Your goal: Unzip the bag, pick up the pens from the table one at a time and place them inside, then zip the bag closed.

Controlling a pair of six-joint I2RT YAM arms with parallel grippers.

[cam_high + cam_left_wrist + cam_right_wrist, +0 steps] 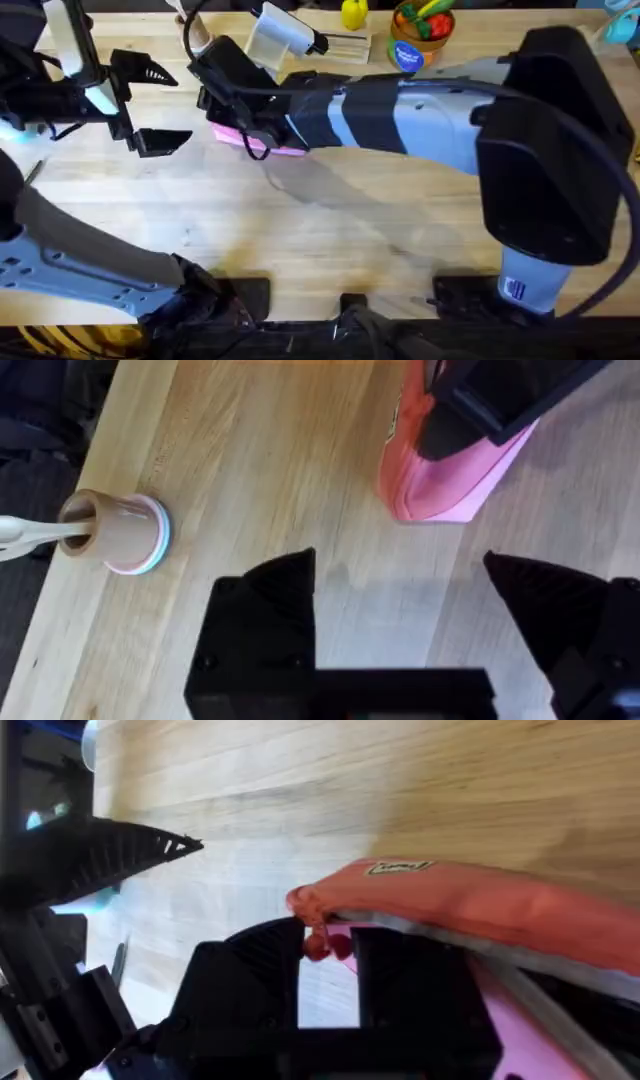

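Your right gripper, nearest the lens, is closing on the zipper pull at the end of the bag lying on the table; your left gripper waits open beside it.

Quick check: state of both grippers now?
Left gripper: open, holding nothing.
Right gripper: closing on the bag's zipper pull.

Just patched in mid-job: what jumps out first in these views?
The right arm reaches across the table, its gripper with jaws nearly shut at the zipper pull on the end of the pink bag. The left gripper hangs open just to the bag's left, holding nothing.
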